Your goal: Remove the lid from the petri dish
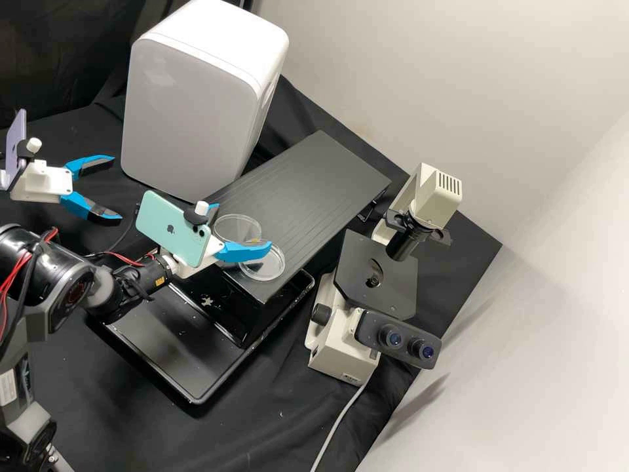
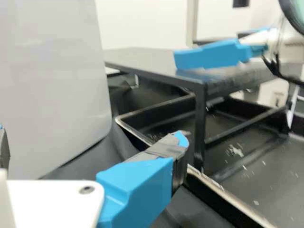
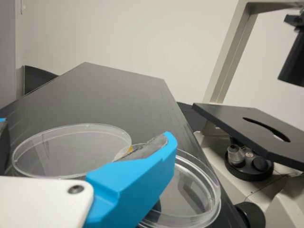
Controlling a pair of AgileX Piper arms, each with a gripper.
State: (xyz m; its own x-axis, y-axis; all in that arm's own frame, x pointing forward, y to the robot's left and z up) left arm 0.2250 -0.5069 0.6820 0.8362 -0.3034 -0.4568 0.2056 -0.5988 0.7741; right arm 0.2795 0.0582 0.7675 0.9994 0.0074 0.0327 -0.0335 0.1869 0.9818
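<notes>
A clear petri dish base [image 1: 267, 262] [image 3: 190, 190] lies at the near corner of the black ribbed platform [image 1: 308, 177]. Its clear lid [image 1: 237, 228] [image 3: 71, 147] is shifted off it to the side and overlaps the base's rim. My right gripper [image 1: 239, 239] [image 3: 83, 133] spans the lid, one blue finger [image 3: 137, 175] at its rim above the base, and is open around it. My left gripper [image 1: 92, 185] [image 2: 90, 135] hangs open and empty to the left, beside the white box, well away from the dish.
A tall white box [image 1: 196, 92] stands behind the platform. A black tray [image 1: 190, 354] lies under the platform's near end. A white microscope [image 1: 380, 295] stands to the right, its black stage [image 3: 251, 128] close to the dish.
</notes>
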